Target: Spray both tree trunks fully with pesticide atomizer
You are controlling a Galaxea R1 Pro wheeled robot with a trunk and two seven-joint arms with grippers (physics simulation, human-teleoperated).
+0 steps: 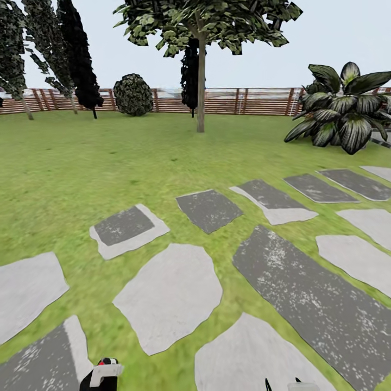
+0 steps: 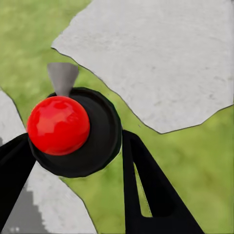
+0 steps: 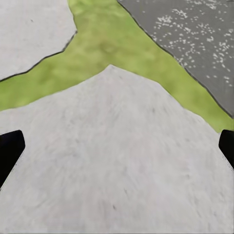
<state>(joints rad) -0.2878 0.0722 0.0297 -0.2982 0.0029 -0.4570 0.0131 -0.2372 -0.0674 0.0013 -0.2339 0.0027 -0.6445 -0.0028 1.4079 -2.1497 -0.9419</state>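
The pesticide atomizer (image 2: pixel 73 131) shows its red top, dark round body and pale trigger from above, with my left gripper (image 2: pixel 78 161) shut on it, one black finger on each side. In the head view the atomizer (image 1: pixel 105 372) sits at the bottom edge, left of centre. One tree (image 1: pixel 201 32) stands far ahead on the lawn, its tree trunk (image 1: pixel 201 92) bare and grey-brown under a leafy canopy. My right gripper (image 3: pixel 117 151) is open above a pale stone, its tips (image 1: pixel 282 386) at the head view's bottom edge.
Pale and dark speckled paving slabs (image 1: pixel 309 298) lie in the garden lawn (image 1: pixel 81 163) between me and the tree. A slatted wooden fence (image 1: pixel 255 101) bounds the far side. A broad-leaved plant (image 1: pixel 342 108) stands at the right, with dark conifers (image 1: pixel 79 54) and a round shrub (image 1: pixel 133 95) at the back left.
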